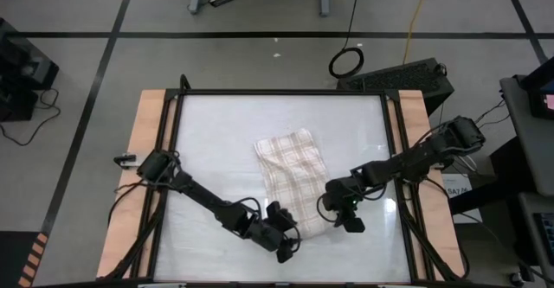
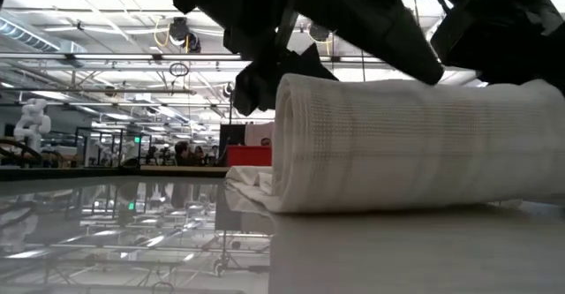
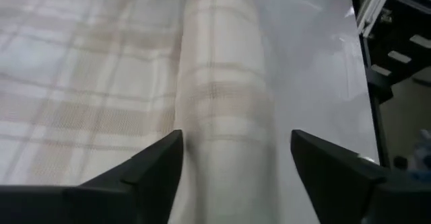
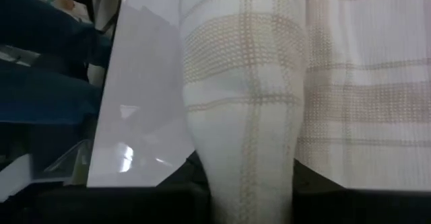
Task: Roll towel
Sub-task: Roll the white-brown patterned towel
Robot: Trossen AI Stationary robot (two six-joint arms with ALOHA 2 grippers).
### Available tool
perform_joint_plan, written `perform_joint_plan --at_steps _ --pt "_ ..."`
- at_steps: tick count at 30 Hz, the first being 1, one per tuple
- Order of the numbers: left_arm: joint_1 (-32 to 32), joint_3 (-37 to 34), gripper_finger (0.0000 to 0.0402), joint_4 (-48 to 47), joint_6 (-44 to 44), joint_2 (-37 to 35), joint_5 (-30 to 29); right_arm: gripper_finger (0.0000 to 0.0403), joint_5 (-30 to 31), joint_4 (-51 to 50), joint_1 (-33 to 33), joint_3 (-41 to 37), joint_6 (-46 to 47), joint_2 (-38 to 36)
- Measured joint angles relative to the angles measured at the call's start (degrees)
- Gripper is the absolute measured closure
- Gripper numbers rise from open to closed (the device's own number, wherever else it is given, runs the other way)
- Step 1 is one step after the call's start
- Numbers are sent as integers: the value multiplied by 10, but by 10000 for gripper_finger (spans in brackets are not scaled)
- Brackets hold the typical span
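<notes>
The towel point(image 1: 290, 177) lies near the middle of the table point(image 1: 216, 124), a little toward the front edge. It is cream-white with a tan plaid grid. Its long axis runs from the middle of the table toward the front edge, slanting slightly toward the right front corner. The far part lies flat and spread out; the end nearest the front edge is wound into a roll point(image 2: 415, 144). The roll's own axis runs crosswise to the towel's length, roughly along the front edge, from the left arm's side to the right arm's side. In the low view the roll rests on the table top as a thick cylinder, with the loose flat cloth trailing off behind it.

The left gripper point(image 1: 283, 229) is at the roll's left end, close to the front edge. In the left wrist view its two dark fingers point(image 3: 145, 173) stand apart, one on each side of the roll point(image 3: 225, 116), with a gap between each finger and the cloth; the gripper is open and straddles the roll.

The right gripper point(image 1: 333, 208) is at the roll's right end. In the right wrist view the roll point(image 4: 246, 116) narrows at the bottom, where it disappears between the dark fingers, and the cloth looks pinched there; the gripper is closed on the towel's rolled end.
</notes>
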Motion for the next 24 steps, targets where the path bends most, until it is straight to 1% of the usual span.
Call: perform_joint_plan --at_steps 5,10,12,15,18,21,24 --pt "14 0 191 -20 0 5 37 346 -18 5 -3 0 -9 11" --pt "35 0 254 -23 0 4 95 345 -8 6 -3 0 -14 17" --pt "44 0 278 -23 0 4 121 336 -2 5 -2 0 -17 17" --pt "57 0 310 -23 0 8 152 308 -2 4 -2 0 -14 15" --pt "71 0 335 -23 1 9 182 270 -3 0 -2 0 -13 15" --pt "85 0 349 -26 5 9 206 229 -4 -16 -2 0 -13 15" --pt "97 0 352 -26 1 9 232 190 -3 -44 -2 0 -13 9"
